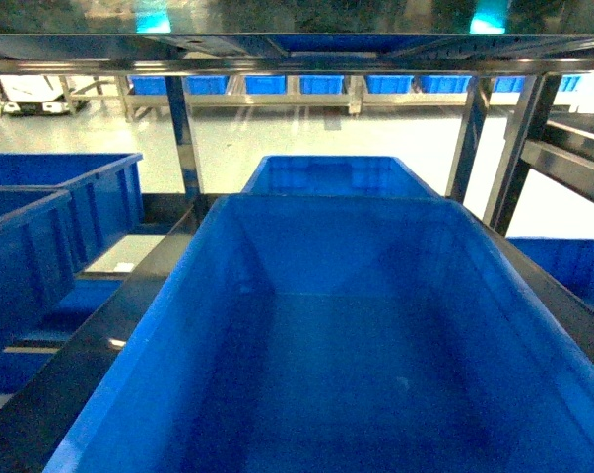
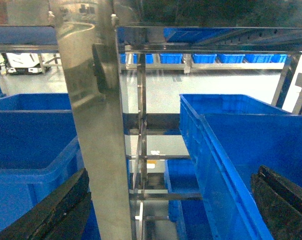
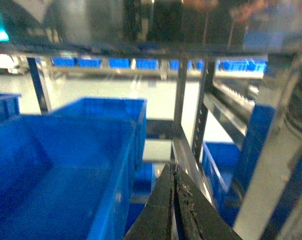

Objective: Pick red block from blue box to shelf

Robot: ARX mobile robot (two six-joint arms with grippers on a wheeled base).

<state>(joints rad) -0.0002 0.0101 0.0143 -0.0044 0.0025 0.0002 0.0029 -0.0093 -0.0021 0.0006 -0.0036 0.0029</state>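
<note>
Shelf (image 1: 188, 148): silver steel rack, square upright posts, flat tiers; an upper tier crosses the top of every view.

Near crate (image 1: 306, 335): large dark blue plastic bin sitting on a shelf tier, filling the lower head view; its visible interior holds nothing.

Far crate (image 1: 336, 175): a second dark blue bin just behind the first, toward the back edge of the same tier.

Side crates (image 1: 50, 217): more dark blue bins to the left of the shelf post; others line a distant rack across the pale floor (image 1: 306, 138).

Left tool (image 2: 161, 205): dark fingers (image 2: 55, 210) at the lower corners of its wrist view, spread wide apart, a steel post (image 2: 95, 125) rising between them close to the left finger.

Right tool (image 3: 175, 200): two dark fingers pressed together, nothing between them, just right of the near crate's wall.

Red block, blue box: the box is the near crate; the block does not appear in any view, its location cannot be told.
</note>
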